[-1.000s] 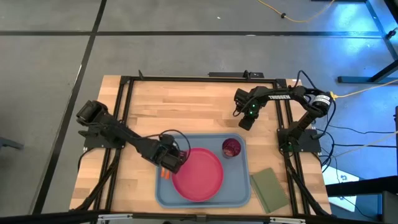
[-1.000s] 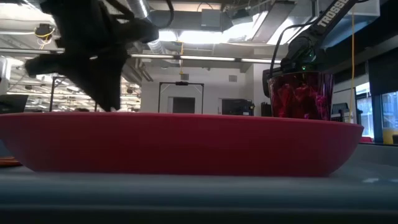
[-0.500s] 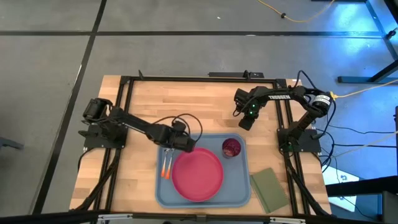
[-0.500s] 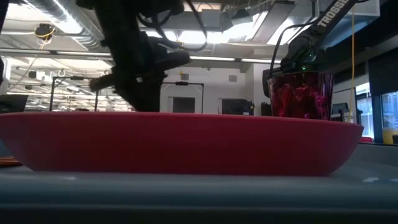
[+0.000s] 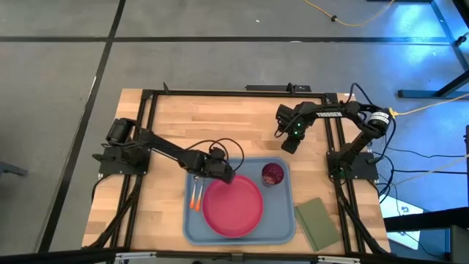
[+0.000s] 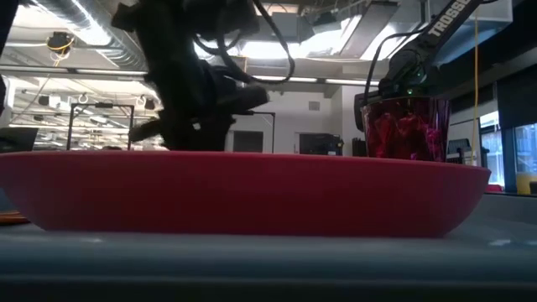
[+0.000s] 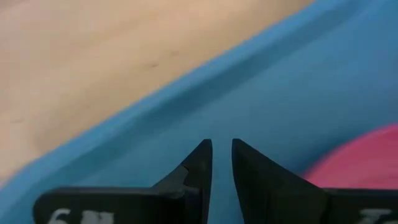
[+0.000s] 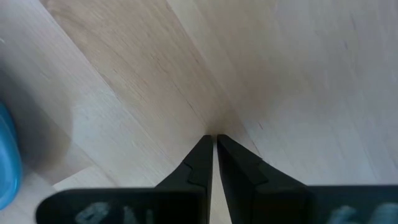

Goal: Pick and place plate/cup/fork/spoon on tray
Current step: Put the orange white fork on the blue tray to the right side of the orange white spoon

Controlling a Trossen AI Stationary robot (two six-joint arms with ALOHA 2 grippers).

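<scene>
All four items look placed: plate (image 5: 233, 207) mid tray (image 5: 285, 229), cup (image 5: 272, 174) just beside it at the back, fork and spoon (image 5: 196, 195) side by side along the tray's left edge. Left gripper (image 5: 224, 173) hangs over the tray's back rim, fingers nearly together, holding nothing. Right gripper (image 5: 290, 142) waits over bare table, pinched closed, empty. We should lift the left arm straight up before swinging out, so it clears plate and cup
</scene>
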